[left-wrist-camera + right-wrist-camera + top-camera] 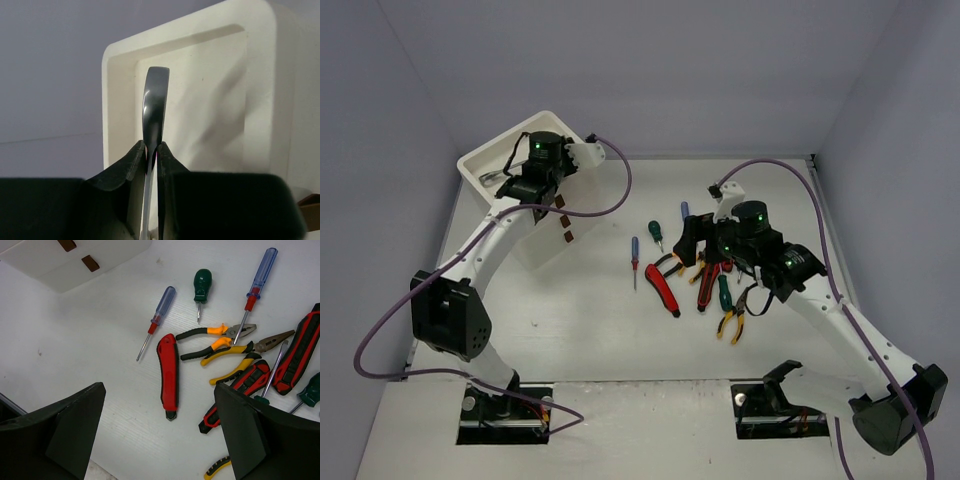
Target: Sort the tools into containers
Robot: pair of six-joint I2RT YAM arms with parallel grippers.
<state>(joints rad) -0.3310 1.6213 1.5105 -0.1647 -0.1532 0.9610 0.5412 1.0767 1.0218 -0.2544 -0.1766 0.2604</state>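
Tools, from above: heaped on the table right of centre, one screwdriver a little apart to the left. Right gripper directly over the heap, presumably to choose a pick. Left gripper far left, over the tray atop the box, carrying a wrench; poised there, most likely, to set it in

Left wrist: jaws closed tight on the wrench, thin shank pinched edge-on between the fingers, head sticking out past the tips. Tray floor straight behind, rim framing the head, so aimed into the tray and not beside it. Cannot tell whether touching the floor or just above

Right wrist: jaws spread wide, nothing held. Red cutter lying lengthwise in the gap between the fingers, just ahead of the tips, so probably the next grab and already lined up for closing across its width. Blue screwdriver and green one farther on toward the box. Yellow pliers and red-black cutter crowded near one finger: some risk of a snag on the way down
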